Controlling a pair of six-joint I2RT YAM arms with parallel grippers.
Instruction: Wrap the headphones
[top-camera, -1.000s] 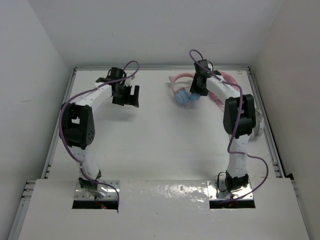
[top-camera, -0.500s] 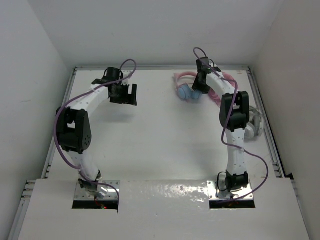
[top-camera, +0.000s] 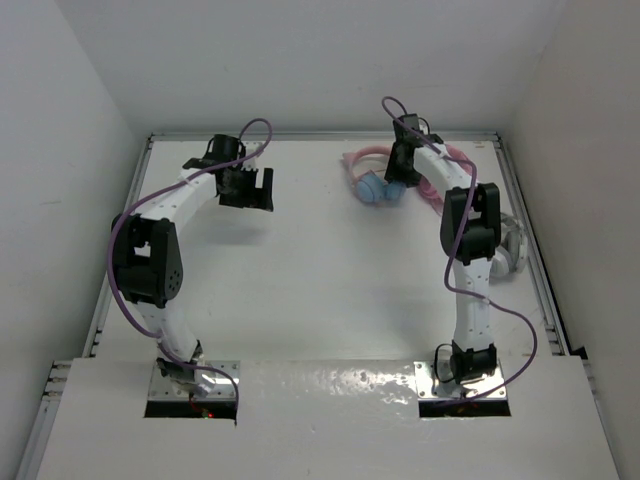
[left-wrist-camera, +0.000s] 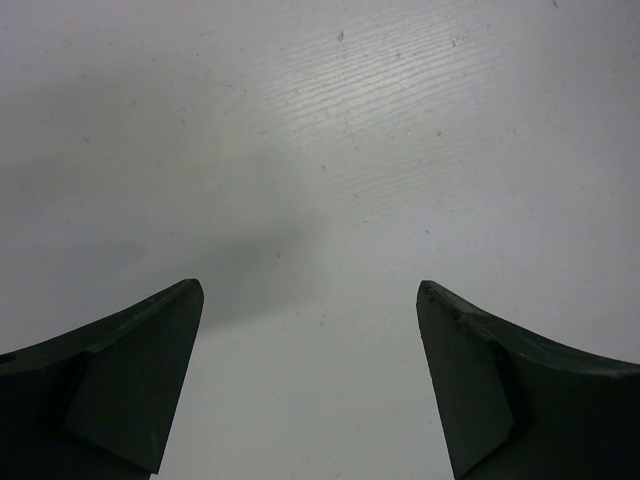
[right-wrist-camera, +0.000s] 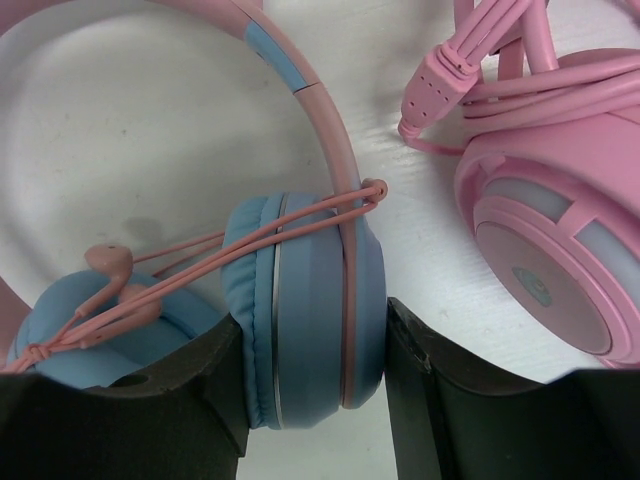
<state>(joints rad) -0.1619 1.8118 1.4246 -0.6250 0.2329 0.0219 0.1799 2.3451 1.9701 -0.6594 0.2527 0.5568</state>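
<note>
- Since 1 s ago, we saw R arm straighten; headphones nudged right.
- R gripper clamped their blue ear cup, far-right on table, beside all-pink headset.
- L gripper gaped wide above table.

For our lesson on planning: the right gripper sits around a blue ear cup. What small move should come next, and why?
Probably open the right gripper and lift away. Its fingers clasp one blue cup of the headphones, which lie on the table, and the thin pink cable already looks wound across both cups, so little seems left.
</note>
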